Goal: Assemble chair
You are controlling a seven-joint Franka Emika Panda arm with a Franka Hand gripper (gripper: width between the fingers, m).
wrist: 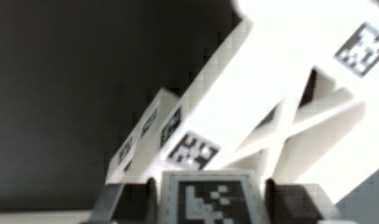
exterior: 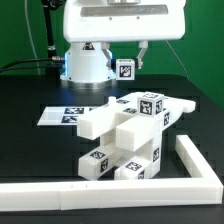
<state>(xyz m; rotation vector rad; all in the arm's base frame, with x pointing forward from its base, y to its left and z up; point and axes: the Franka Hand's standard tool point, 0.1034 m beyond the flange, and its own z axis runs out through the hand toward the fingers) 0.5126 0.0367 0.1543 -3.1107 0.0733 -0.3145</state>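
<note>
Robotics lab: black table (exterior: 30, 105), marker board (exterior: 62, 115), white border rail (exterior: 195, 165), tagged parts.

one chair (exterior: 125, 140) stands near the centre of the black table (exterior: 30, 120), with at least six black-and-white tags countable on it in the exterior view and about four in the blurred wrist view (wrist: 257, 110). one marker board (exterior: 60, 116) lies at about ten o'clock from the chair, and one l-shaped border rail (exterior: 195, 170) runs from four round to seven o'clock. one robot base (exterior: 88, 62) sits at twelve o'clock with one gripper (exterior: 125, 68) by it.
</note>
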